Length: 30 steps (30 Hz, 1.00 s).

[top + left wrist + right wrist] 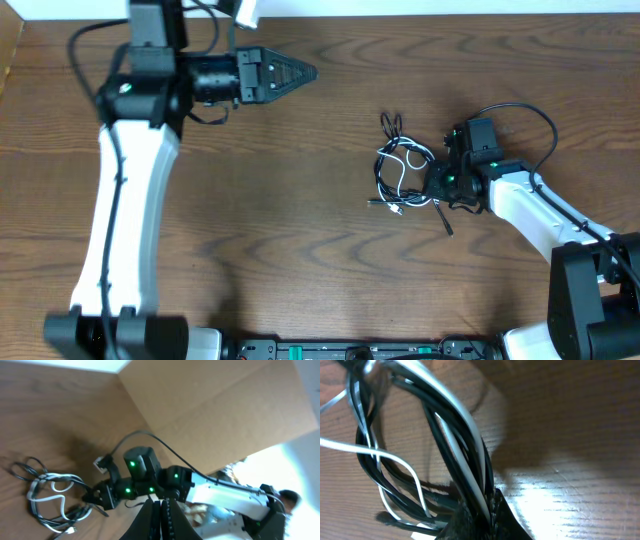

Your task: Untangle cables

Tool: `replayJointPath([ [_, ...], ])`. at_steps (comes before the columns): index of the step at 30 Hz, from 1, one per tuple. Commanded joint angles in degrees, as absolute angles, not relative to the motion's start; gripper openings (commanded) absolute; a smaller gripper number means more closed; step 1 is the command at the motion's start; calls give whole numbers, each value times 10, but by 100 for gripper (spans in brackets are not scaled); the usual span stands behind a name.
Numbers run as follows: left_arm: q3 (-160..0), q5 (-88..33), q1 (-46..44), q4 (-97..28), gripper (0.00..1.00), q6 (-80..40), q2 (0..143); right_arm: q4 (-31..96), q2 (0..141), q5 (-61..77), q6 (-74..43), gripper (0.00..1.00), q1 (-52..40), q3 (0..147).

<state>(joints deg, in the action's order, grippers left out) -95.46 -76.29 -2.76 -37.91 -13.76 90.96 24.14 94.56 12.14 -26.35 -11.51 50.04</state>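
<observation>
Because the right claw (482,517) is pinching several strands at once, a white cord (457,425) and black cords (437,440) caught side by side between its tips, any pull from here would probably drag the whole knot rather than free one line. The cables (403,172) lie in a single loose tangle on the wooden counter (300,260), and the right claw sits at the tangle's edge, touching it, on the side toward its own arm. From the wrist view the loops just beyond the pinch cross over and under each other, so I judge that hauling on this bundle could cinch those crossings tighter. Small plug ends (392,207) rest at the tangle's rim, near the pinch; one could catch in a loop as the cords slide. A thin strand might also slip out of a grip shared with thicker ones.

Farther off, the left claw (308,72) hangs well apart from the tangle, its tips pressed together on nothing. With no second hold on the knot, nothing anchors it against the right arm's pull, so the bundle would likely just skid across the counter. Beyond the tangle, seen from the left wrist, stands a cardboard panel (225,405)
</observation>
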Motion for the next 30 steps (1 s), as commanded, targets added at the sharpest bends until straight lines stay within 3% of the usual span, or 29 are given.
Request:
replayJointPath([
  [1, -964, -651, -30, -402, 7, -161, 887, 222, 948, 176, -222, 1, -111, 498],
  [5, -956, -546, -59, -472, 8, -124, 891, 194, 948, 262, -205, 1, -111, 498],
  [8, -943, -465, -87, -514, 17, -110, 904, 175, 942, 318, -205, 1, -111, 498],
  [10, -934, -420, -102, -533, 32, -109, 915, 164, 932, 356, -205, 1, -110, 498],
  [12, -927, -386, -113, -552, 41, -109, 933, 156, 915, 391, -208, 1, -107, 498],
  [24, -919, -385, -172, -537, 49, -152, 1056, 177, 837, 347, -375, 1, -89, 498],
  [30, -919, -385, -218, -488, 52, -193, 1082, 213, 837, 308, -399, 1, -102, 498],
])
